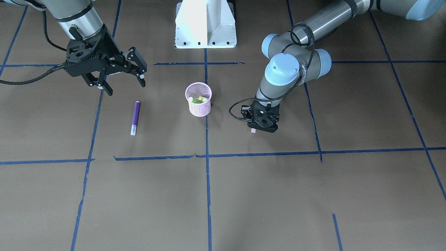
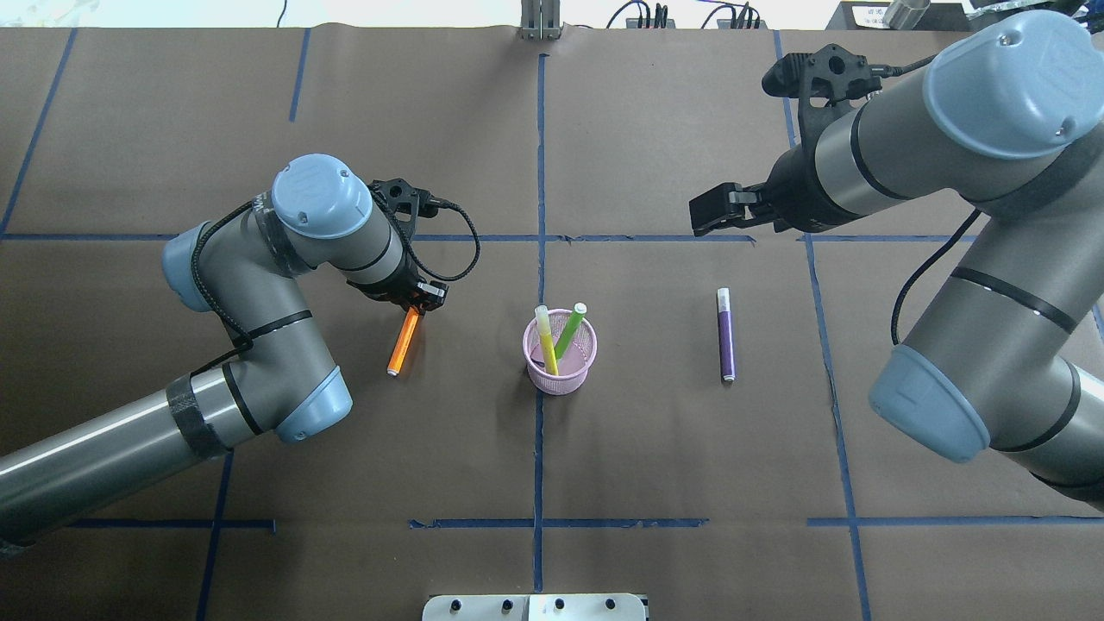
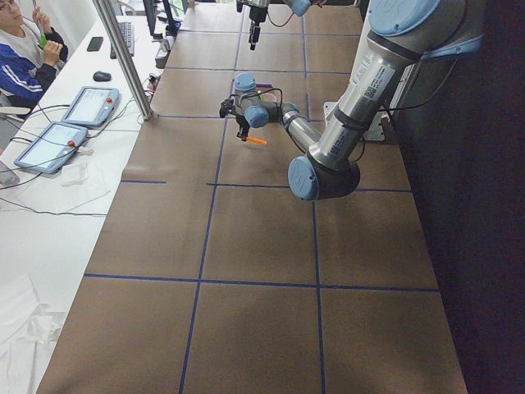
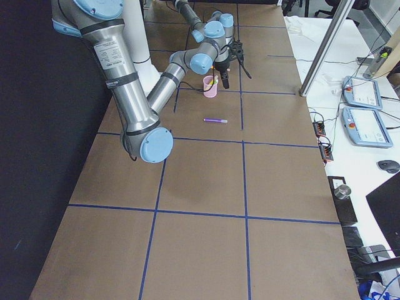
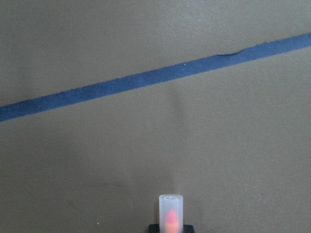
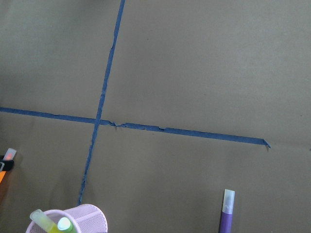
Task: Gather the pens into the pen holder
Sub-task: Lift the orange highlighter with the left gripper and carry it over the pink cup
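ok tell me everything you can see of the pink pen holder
The pen holder is a small round pink wire-mesh cup, narrowing slightly toward its base. It stands upright on the brown paper-covered table, over a blue tape line near the middle. A yellow pen and a green pen lean inside, cap ends above the rim. The left gripper, holding an orange pen, and the open right gripper are both clear of it.

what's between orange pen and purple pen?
The pen holder, holding a yellow pen and a green pen, sits between the orange pen and the purple pen; clear in the overhead view.
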`<state>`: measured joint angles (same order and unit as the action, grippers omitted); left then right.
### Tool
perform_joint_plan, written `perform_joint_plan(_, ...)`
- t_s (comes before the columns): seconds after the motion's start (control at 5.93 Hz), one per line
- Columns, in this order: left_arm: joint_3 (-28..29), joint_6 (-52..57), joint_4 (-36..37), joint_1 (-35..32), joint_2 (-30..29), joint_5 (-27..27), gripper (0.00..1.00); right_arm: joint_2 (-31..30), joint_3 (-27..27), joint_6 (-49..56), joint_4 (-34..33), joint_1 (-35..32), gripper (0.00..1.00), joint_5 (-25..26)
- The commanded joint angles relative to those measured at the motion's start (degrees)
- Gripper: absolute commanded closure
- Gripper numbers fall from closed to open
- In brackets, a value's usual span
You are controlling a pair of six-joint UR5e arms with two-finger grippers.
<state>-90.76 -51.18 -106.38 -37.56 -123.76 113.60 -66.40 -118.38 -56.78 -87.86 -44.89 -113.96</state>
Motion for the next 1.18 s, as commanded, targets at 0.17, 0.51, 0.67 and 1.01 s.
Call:
perform_joint_plan(0.17,-13.4,0.5,-6.0,-2.0,1.9,-4.1,1.00,-0.1,0.6,0.1,-6.2,-0.1,0.00,-2.1)
perform_joint_plan(0.51,-15.1,-0.4,-15.5,-2.1,2.3,-5.8,1.00,-0.2,1.0,0.0,-6.4,-0.2,0.00,-2.1)
perform_joint_plan(0.67,-14.2,-0.4,-25.2,-1.6,3.8,-9.1,1.00,-0.6,1.0,0.0,-6.4,-0.2,0.00,-2.1)
perform_joint_plan(1.01,-5.5,-1.9,-47.2,2.5,6.2,-16.4,1.00,-0.9,1.2,0.0,-6.4,-0.2,0.00,-2.1)
